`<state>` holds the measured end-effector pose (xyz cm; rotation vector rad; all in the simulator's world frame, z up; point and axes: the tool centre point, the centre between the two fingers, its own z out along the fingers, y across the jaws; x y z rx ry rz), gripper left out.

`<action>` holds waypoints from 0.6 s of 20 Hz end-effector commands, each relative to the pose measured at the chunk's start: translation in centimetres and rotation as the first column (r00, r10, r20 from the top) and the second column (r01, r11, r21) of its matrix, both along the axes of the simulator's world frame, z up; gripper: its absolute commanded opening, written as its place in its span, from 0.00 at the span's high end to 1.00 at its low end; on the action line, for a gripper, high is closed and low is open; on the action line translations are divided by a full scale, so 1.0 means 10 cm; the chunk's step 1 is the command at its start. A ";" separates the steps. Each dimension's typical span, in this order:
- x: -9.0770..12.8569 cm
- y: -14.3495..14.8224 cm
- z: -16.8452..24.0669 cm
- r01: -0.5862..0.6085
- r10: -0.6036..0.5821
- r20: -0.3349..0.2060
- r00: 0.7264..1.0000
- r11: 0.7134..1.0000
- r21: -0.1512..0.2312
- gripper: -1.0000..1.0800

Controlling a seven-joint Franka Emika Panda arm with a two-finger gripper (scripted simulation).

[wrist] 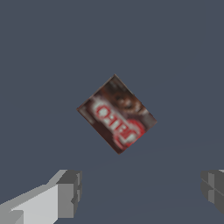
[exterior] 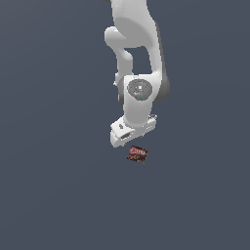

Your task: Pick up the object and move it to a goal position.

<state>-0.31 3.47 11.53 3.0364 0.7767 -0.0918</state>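
**Mia:** Where is the little box right now?

**Tom:** The small red-brown box (exterior: 137, 154) lies flat on the gray surface (exterior: 49, 195). In the exterior view it sits just below the white robot arm (exterior: 139, 63). Nothing is touching it.

**Mia:** What does the box look like up close?

**Tom:** In the wrist view the box (wrist: 117, 114) shows a red label with white marks on it. It is turned so it looks like a diamond, with one corner pointing up.

**Mia:** Is the pincer holding it?

**Tom:** No. The pincer (wrist: 142, 194) has its two fingers far apart. One finger (wrist: 69, 192) shows on one side of the wrist view and the other finger (wrist: 213, 186) peeks in at the far edge. There is only bare gray surface between them. The box sits away from the gap, not inside it.

**Mia:** So how much of the job is done?

**Tom:** Not much, it seems. The arm is close above the box, so it looks like it is getting ready. But the box has not been grabbed or lifted yet.

**Mia:** What is left to do?

**Tom:** Almost all of it. The pincer most likely needs to line up over the box, go down, and squeeze it. Then the arm must carry it to the goal spot. No goal spot shows in either picture, so Tom cannot say where that is.
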 end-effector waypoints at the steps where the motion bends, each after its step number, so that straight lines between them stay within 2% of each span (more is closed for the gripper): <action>1: 0.03 0.03 -0.06 -0.078 0.078 0.004 0.997 0.997 0.003 0.04; 6: 0.09 0.08 -0.16 -0.230 0.230 0.013 0.973 0.973 0.009 0.04; 12: 0.15 0.16 -0.29 -0.403 0.403 0.026 0.915 0.915 0.016 0.04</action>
